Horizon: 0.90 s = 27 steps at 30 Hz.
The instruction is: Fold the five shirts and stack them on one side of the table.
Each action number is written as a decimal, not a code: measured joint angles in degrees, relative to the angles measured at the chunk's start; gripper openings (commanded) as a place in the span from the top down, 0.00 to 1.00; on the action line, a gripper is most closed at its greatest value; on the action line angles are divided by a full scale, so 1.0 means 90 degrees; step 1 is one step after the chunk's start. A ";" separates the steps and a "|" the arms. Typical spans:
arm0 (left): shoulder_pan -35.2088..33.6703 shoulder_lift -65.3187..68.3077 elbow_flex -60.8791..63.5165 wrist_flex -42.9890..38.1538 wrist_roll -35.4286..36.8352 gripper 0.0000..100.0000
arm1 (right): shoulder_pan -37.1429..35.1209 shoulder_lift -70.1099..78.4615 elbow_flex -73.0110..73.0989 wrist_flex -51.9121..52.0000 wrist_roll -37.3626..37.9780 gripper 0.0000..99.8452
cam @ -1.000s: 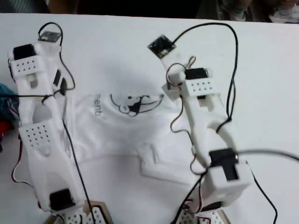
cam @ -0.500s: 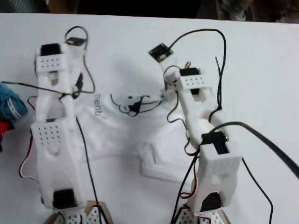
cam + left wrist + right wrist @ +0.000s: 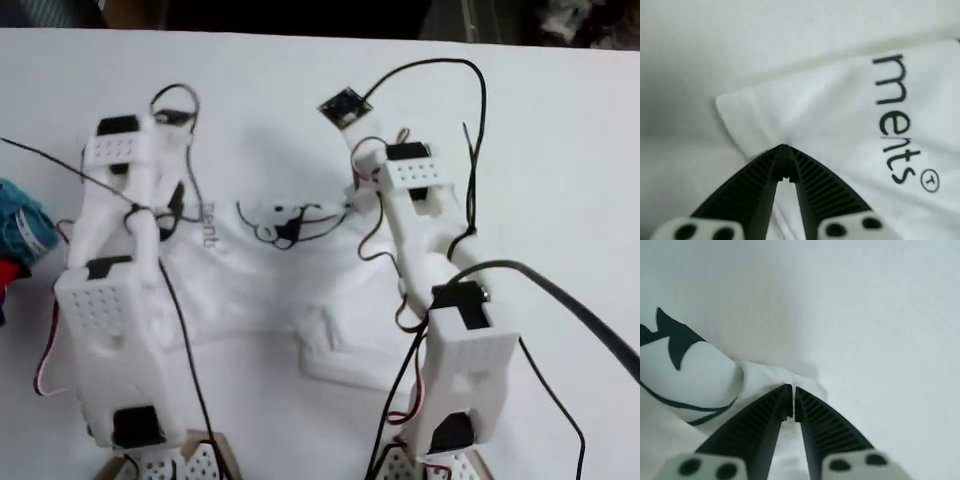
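Two far corners of the white shirt [image 3: 270, 285] are pinched, the left hand [image 3: 784, 160] clamped on one and the right hand [image 3: 792, 396] on the other, likely to fold that edge evenly. The shirt lies mid-tabletop [image 3: 560, 150], nearer the near edge.

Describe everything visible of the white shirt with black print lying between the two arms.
The white soft-fabric shirt with black print lies partly folded and rumpled on the white table, between the two arms. Black lettering and a curved line drawing run along its far edge; a folded flap lies on its near part. The left end effector is closed on the far corner by the lettering, the right end effector on the opposite corner by the drawing.
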 measured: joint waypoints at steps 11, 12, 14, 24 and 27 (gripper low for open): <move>-0.0195 0.0713 -0.0772 -0.0752 -0.0117 0.98 | 0.0674 0.0645 -0.0039 -0.0039 -0.0010 0.98; -0.0205 0.0772 -0.0967 -0.0654 -0.0117 0.98 | 0.0674 0.0694 -0.0068 -0.0039 -0.0010 0.98; -0.0215 0.0879 -0.1368 -0.0410 -0.0117 0.98 | 0.0674 0.0733 -0.0127 -0.0020 -0.0010 0.98; -0.0371 0.0987 -0.2794 0.0381 -0.0127 0.98 | 0.0674 0.0733 -0.0381 0.0166 0.0000 0.98; -0.0361 0.0996 -0.2960 0.0615 -0.0127 0.98 | 0.0684 0.0420 -0.0449 0.0440 0.0000 0.98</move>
